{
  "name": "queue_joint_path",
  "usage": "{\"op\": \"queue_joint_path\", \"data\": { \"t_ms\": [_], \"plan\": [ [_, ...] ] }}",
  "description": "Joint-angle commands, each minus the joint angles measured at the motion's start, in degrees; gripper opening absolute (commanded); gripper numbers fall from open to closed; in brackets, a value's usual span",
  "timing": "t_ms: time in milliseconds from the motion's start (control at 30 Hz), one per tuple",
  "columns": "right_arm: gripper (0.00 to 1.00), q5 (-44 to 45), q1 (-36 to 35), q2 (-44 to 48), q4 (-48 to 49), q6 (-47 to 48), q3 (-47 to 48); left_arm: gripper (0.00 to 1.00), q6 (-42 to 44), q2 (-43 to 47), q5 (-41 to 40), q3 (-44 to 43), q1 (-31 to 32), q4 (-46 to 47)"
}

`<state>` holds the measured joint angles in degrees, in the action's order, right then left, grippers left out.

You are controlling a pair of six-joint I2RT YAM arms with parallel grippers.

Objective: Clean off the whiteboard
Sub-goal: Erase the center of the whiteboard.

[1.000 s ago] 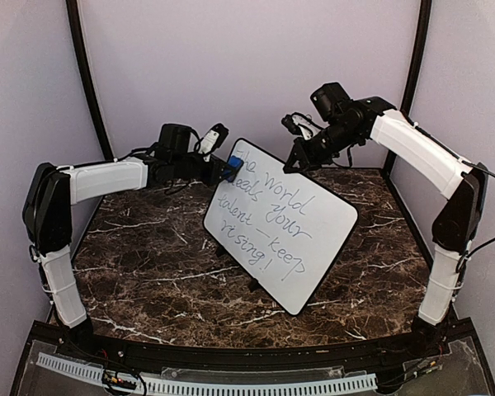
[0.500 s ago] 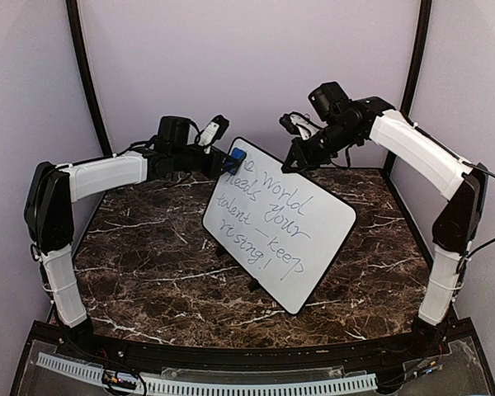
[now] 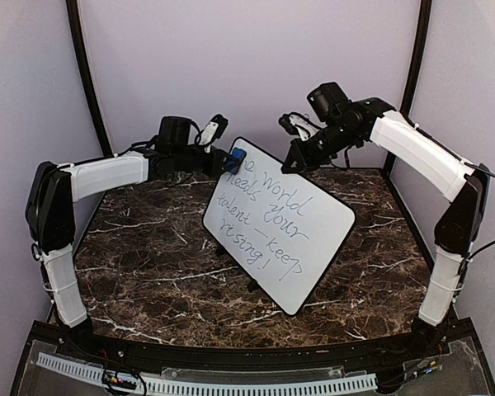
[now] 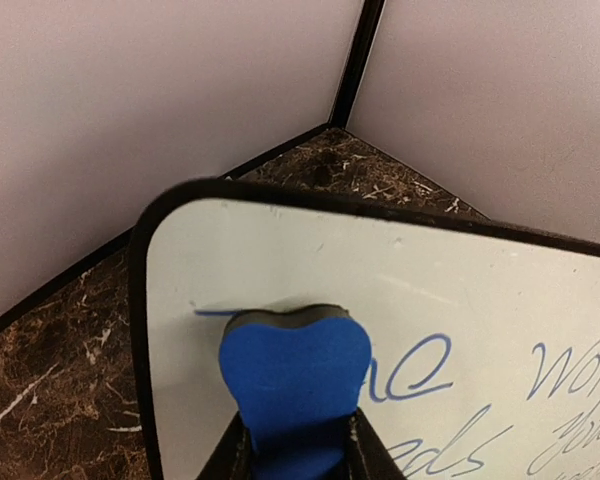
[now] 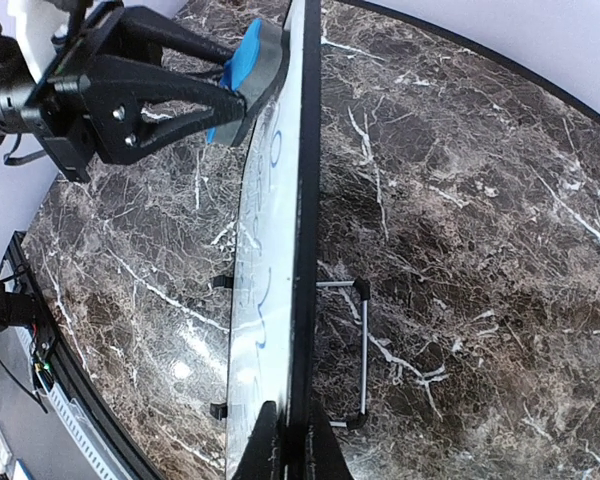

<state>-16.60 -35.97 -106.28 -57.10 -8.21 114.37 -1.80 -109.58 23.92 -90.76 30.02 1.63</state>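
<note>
Standing tilted on its wire stand (image 5: pixel 363 350), the whiteboard (image 3: pixel 280 227) fills the middle of the top view. It sits on the dark marble table (image 3: pixel 148 264) with one rounded corner high at upper centre and the opposite corner low toward the bottom of the frame. Its face carries slanting blue handwriting that reads "world needs your talent — keep rising!". A first word above it is partly covered. In the left wrist view the letters "he" show just right of the eraser, with a horizontal stroke running out from its left side.

The blue eraser (image 4: pixel 295 375) lies flat against the board's face near the upper left corner, its dark felt side touching the white surface. The left gripper (image 3: pixel 229 163) clamps it. Two black fingers (image 4: pixel 232 458) rise from the bottom edge of the left wrist view and press the block's sides at a narrow spread. From the right wrist view the same gripper reaches in from the upper left, its tips on the eraser (image 5: pixel 242 65) and the felt against the board.

The right gripper (image 3: pixel 295 161) comes in from the upper right of the top view and meets the board's top edge. In its own camera the thin black edge of the whiteboard (image 5: pixel 302 200) runs straight up the frame, and the fingers (image 5: pixel 270 445) at the bottom are pinched tight on either side of it.

No brand or label can be read.
</note>
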Motion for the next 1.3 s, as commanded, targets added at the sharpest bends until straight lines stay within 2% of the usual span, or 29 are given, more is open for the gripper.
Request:
{"op": "queue_joint_path", "data": {
  "t_ms": [0,267,600,700,900,1100,1267],
  "plan": [
    [0.0,1.8,-2.1,1.5,-0.3,4.8,-1.0,0.0,-2.3,-0.6,-2.6,5.9,0.4,-2.6],
    [0.0,2.6,-2.1,2.6,0.0,5.2,-2.1,0.0,-2.4,-0.8,-3.2,6.2,0.3,-1.8],
    [0.0,2.5,-2.1,2.6,0.2,5.4,-2.5,0.0,-1.9,-5.1,0.0,-9.3,0.2,-6.8],
    [0.0,2.5,-2.1,2.7,0.3,5.5,-2.8,0.0,-1.9,-6.3,0.1,-11.2,0.1,-8.3],
    [0.0,2.5,-2.1,2.8,0.4,5.6,-2.9,0.0,-3.6,-5.6,0.6,-6.0,0.2,-7.5],
    [0.0,2.7,-2.2,3.2,0.8,5.6,-3.8,0.0,-6.0,0.9,0.3,8.8,0.3,0.2],
    [0.0,7.1,-5.3,5.3,3.9,5.9,-7.1,0.0,-6.3,3.1,-0.8,11.1,0.6,2.9]
  ]
}}
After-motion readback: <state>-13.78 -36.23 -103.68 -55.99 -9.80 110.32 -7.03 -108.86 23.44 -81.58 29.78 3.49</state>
